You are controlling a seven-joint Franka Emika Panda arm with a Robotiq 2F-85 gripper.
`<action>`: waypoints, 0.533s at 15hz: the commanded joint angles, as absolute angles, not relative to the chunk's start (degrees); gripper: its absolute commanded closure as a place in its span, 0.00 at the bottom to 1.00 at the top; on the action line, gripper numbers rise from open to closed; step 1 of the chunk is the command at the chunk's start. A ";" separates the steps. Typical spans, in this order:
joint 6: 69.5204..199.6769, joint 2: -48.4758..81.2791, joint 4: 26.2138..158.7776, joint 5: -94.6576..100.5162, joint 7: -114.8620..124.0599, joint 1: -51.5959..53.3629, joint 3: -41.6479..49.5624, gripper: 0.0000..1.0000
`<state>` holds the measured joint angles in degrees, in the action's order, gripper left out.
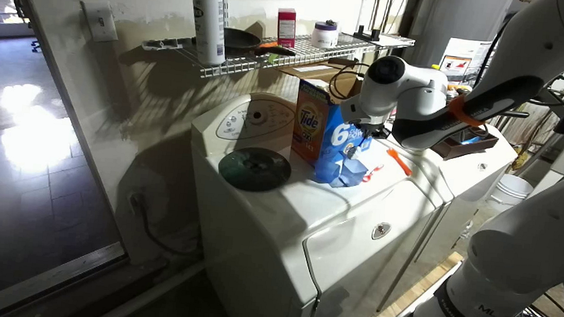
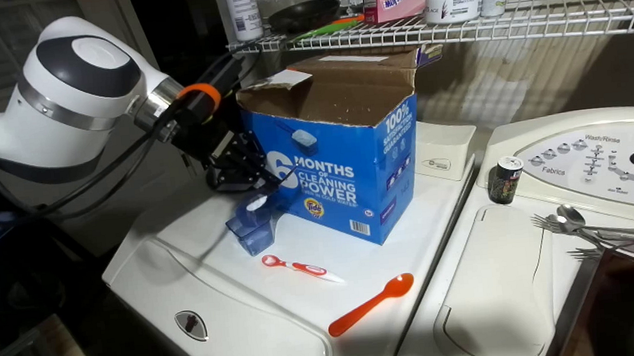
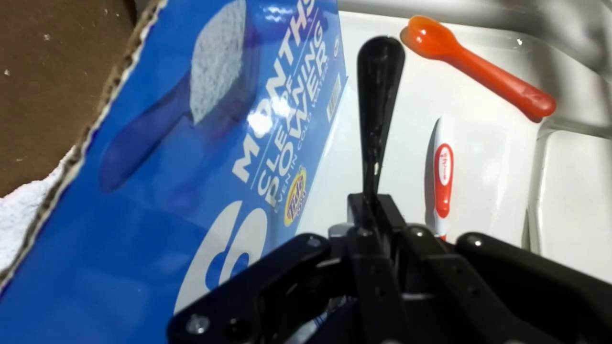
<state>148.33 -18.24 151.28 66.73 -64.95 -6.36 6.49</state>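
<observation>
My gripper (image 3: pixel 370 203) is shut on a dark-handled spoon (image 3: pixel 380 81), whose glossy handle sticks out beyond the fingertips in the wrist view. In an exterior view the pale end of this spoon (image 2: pixel 256 203) hangs just above a translucent blue scoop (image 2: pixel 254 238); whether they touch I cannot tell. Right beside the gripper stands a tall blue Tide box (image 2: pixel 339 170), torn open at the top, with white powder (image 3: pixel 28 215) visible inside. On the white machine top lie a red-and-white spoon (image 2: pixel 305 268) and an orange spoon (image 2: pixel 371 305). The spoon's handle end is visible in the wrist view.
A wire shelf (image 2: pixel 539 24) carrying a pan, bottle and jars runs above the box. A dark round disc (image 1: pixel 254 169) lies on the machine top. On the neighbouring machine are a small black can (image 2: pixel 505 181) and several metal utensils (image 2: pixel 591 228).
</observation>
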 commanded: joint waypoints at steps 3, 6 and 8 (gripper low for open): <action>146.93 -19.26 151.92 72.22 -61.05 -5.75 5.95 0.98; 146.74 -19.28 151.94 74.22 -59.43 -5.51 5.63 0.98; 146.32 -19.46 152.01 75.41 -58.47 -5.28 5.32 0.98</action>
